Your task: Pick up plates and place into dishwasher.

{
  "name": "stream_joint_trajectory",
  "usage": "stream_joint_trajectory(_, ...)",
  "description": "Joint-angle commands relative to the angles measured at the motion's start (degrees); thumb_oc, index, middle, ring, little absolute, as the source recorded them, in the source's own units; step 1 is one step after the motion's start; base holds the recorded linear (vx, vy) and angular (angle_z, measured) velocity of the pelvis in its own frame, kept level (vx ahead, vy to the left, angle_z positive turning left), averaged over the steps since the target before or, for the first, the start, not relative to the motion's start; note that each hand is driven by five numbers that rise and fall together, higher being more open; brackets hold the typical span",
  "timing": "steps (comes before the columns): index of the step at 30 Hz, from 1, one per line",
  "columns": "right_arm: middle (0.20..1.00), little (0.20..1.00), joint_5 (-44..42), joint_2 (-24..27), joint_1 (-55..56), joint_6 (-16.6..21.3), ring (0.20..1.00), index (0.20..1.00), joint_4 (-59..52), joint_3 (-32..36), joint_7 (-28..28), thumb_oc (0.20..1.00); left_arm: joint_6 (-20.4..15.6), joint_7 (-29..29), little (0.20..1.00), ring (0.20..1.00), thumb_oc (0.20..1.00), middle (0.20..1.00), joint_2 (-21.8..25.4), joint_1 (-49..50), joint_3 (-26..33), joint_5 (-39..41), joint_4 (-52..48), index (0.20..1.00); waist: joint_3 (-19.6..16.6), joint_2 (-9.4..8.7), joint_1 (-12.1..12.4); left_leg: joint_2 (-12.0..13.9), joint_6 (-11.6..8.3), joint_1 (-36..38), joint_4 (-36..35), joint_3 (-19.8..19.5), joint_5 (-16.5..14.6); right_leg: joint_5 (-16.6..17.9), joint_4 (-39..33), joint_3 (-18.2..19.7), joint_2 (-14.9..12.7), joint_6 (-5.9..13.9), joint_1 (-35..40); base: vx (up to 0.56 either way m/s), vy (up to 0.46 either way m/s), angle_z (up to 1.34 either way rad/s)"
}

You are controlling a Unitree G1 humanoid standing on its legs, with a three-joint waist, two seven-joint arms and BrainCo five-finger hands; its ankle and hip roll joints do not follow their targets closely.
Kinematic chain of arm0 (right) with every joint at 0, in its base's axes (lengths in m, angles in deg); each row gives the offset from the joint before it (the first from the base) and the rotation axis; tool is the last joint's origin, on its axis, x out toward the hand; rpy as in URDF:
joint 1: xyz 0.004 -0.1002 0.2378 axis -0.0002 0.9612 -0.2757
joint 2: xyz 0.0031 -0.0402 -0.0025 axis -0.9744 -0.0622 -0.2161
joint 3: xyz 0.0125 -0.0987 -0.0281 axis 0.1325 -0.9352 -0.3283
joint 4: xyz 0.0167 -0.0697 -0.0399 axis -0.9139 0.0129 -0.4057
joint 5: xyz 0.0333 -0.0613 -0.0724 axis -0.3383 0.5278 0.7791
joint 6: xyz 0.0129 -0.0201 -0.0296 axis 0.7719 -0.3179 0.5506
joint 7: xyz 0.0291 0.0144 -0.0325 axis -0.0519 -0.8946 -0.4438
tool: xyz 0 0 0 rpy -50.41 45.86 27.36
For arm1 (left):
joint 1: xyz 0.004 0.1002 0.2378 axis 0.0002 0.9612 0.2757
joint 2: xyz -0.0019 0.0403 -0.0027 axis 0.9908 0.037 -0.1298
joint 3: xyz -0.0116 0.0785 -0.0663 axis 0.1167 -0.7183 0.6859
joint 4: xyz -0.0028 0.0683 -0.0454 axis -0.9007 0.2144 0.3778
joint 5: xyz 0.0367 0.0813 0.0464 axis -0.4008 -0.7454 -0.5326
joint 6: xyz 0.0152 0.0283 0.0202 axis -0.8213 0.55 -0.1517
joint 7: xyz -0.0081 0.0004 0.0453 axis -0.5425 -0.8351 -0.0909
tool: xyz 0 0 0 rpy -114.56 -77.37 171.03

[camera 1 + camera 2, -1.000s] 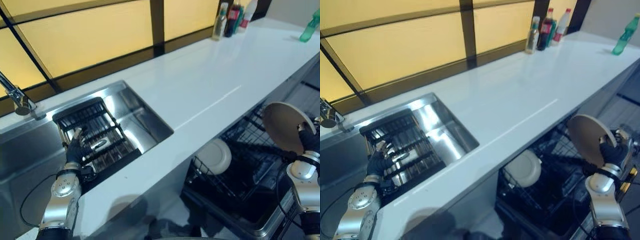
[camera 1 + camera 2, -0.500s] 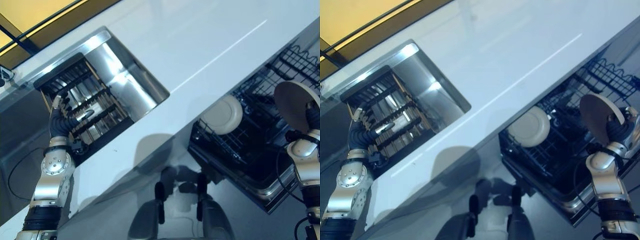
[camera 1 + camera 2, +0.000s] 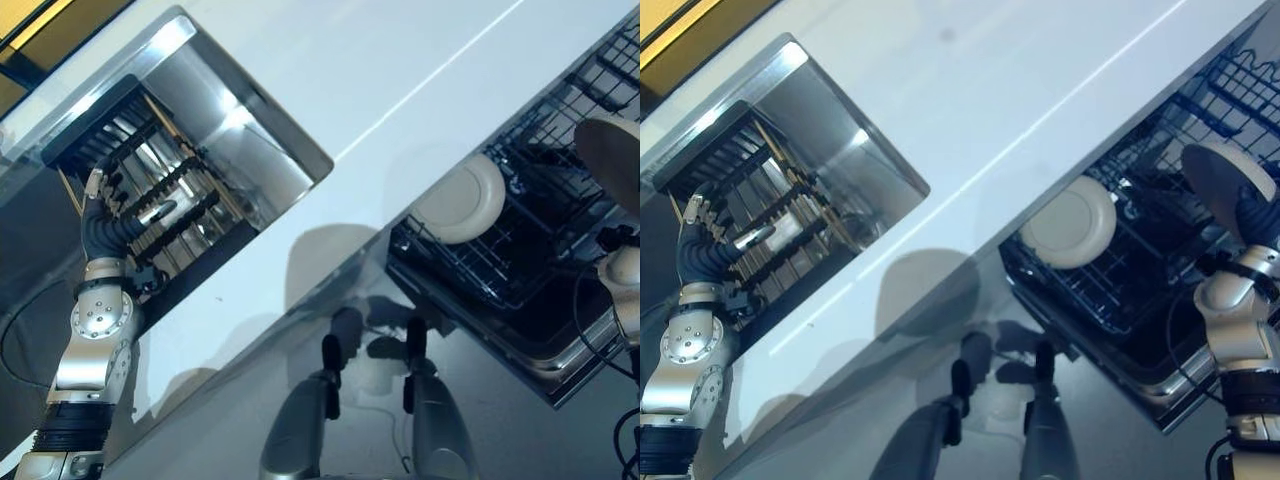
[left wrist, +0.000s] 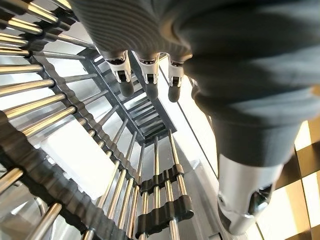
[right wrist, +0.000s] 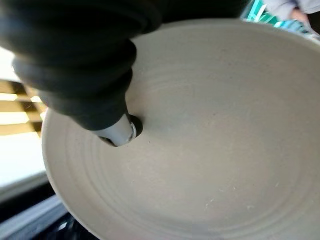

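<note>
A white counter [image 3: 330, 80] runs across the scene, with a steel sink [image 3: 240, 150] sunk into it on the robot's left and an open dishwasher below its front edge on the right, its dark wire rack [image 3: 1140, 290] pulled out.

The held plate [image 3: 1228, 178], a beige disc, stands on edge above the right side of the rack. The right hand [image 3: 1252, 222] grips it from below, its thumb pressed against the plate's face in the right wrist view [image 5: 117, 131]; the fingers behind the plate are hidden, so how they sit cannot be told. The plate is clear of the rack's wires.

A second plate [image 3: 1070, 222], paler, already stands tilted in the rack at its near-left corner, just under the counter's edge.

Well apart from these, the left hand [image 3: 97, 215] reaches into the sink over a drying rack [image 3: 150, 195] of steel rods and black bars. Its fingers [image 4: 146, 72] are nearly straight and hold nothing, hovering just above the rods. A white block-like object lies on the rods beneath them.
</note>
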Motion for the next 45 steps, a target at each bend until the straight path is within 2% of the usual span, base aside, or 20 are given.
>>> stream_joint_trajectory(1, 0.200, 0.200, 1.7, 6.0, -5.5, 0.4, 0.200, 0.200, -0.3, 0.3, 7.4, 0.200, -2.6, 2.0, 1.000, 1.000, 1.000, 1.000, -2.6, -0.1, -4.2, 1.0, 3.2, 1.000, 1.0, -1.52, -1.2, -1.4, 1.42, -6.0, 3.5, -1.8, -0.1, -8.0, 3.6, -3.2, 0.5, 0.63, 1.2, 0.00, 0.000, 0.00)
stream_joint_trajectory(7, 0.200, 0.200, 2.4, 7.3, -7.5, 0.5, 0.200, 0.200, -0.7, 0.8, 5.9, 0.200, -3.0, 1.6, 1.000, 1.000, 1.000, 1.000, -2.7, 0.4, -4.7, 1.7, 3.1, 1.000, 1.2, -0.86, -1.0, -1.9, 1.44, -6.2, 3.8, -1.8, -0.3, -8.0, 3.9, -3.3, 0.3, 0.46, 0.8, 0.00, 0.000, 0.00)
stream_joint_trajectory(19, 0.200, 0.200, 1.0, 8.5, -14.7, 2.2, 0.200, 0.200, 1.8, -3.6, 3.8, 0.200, -2.3, 2.8, 1.000, 1.000, 1.000, 1.000, -2.7, -1.6, -6.3, 2.4, 3.1, 1.000, 2.8, 0.18, -0.5, -2.4, 1.62, -8.5, 4.6, -1.8, 0.1, -8.1, 5.1, -3.6, 0.0, 0.35, -1.9, 0.00, 0.000, 0.00)
stream_joint_trajectory(23, 0.200, 0.200, -0.8, 7.6, -17.4, 3.3, 0.200, 0.200, 3.1, -5.3, 3.9, 0.200, -2.5, 2.9, 1.000, 1.000, 1.000, 1.000, -2.7, -2.7, -7.4, 2.6, 3.5, 1.000, 3.6, 0.34, 0.0, -2.7, 1.77, -9.7, 4.9, -2.1, 0.4, -7.9, 5.4, -4.2, -0.2, 0.28, -3.1, 0.00, 0.000, 0.00)
stream_joint_trajectory(32, 0.200, 0.200, -1.4, 4.6, -21.6, 2.9, 0.200, 0.200, 5.6, -9.3, 1.9, 0.200, -3.2, 4.0, 1.000, 1.000, 1.000, 1.000, -3.6, -4.6, -9.9, 2.2, 4.1, 1.000, 4.5, 0.63, 0.9, -3.0, 1.81, -13.0, 5.2, -2.5, 1.4, -7.7, 6.7, -5.4, -0.7, 0.19, -6.6, 0.01, 0.006, 0.01)
stream_joint_trajectory(45, 0.200, 0.200, -1.0, 0.0, -21.4, 1.7, 0.200, 0.200, 10.0, -13.0, -1.2, 0.200, -4.4, 4.3, 1.000, 1.000, 1.000, 1.000, -5.9, -4.4, -11.5, 1.2, 3.2, 1.000, 4.5, 2.98, 1.9, -4.3, 2.34, -18.5, 4.6, -2.5, 3.3, -7.4, 9.4, -5.8, -2.4, 0.56, -14.2, 0.01, 0.038, 0.05)
